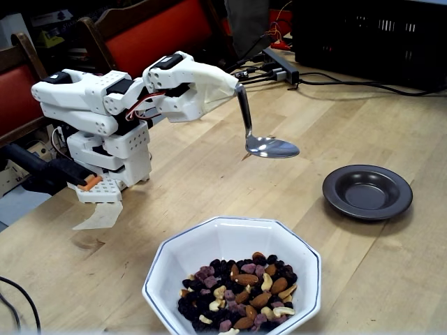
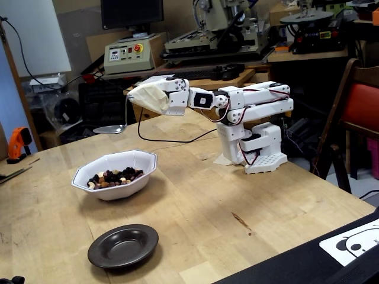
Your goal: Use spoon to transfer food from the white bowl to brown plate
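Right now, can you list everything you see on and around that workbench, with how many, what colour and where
spoon: one, shiny silver, held in the air above the table, empty as far as can be seen
white bowl: one, white with blue rim line, near edge of the table in a fixed view
food: one heap, brown, pale, dark and purple pieces, inside the white bowl
brown plate: one, dark brown, empty, on the table apart from the bowl
table: one, light wood
chairs: at least two, red padding on dark wood, behind the arm
control box: one, beige with red button, on the back bench
gripper: one, white, spoon handle set in its tip; jaws not visible
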Motion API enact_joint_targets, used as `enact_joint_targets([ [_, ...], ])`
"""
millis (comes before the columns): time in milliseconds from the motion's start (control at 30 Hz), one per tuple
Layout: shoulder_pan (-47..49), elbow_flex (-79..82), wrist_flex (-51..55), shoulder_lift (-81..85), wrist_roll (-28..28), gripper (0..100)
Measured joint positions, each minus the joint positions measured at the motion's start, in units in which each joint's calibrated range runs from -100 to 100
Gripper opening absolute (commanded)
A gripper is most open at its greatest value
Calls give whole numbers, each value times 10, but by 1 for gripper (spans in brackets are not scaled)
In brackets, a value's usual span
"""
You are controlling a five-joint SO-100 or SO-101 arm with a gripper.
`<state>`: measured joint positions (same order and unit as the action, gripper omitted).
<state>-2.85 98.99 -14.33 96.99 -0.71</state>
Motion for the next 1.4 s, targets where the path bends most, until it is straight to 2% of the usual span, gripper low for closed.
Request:
enact_joint_targets([
  [1100, 0, -27, 1, 0, 0, 2],
  [1400, 0, -93, 132, -31, 0, 2],
])
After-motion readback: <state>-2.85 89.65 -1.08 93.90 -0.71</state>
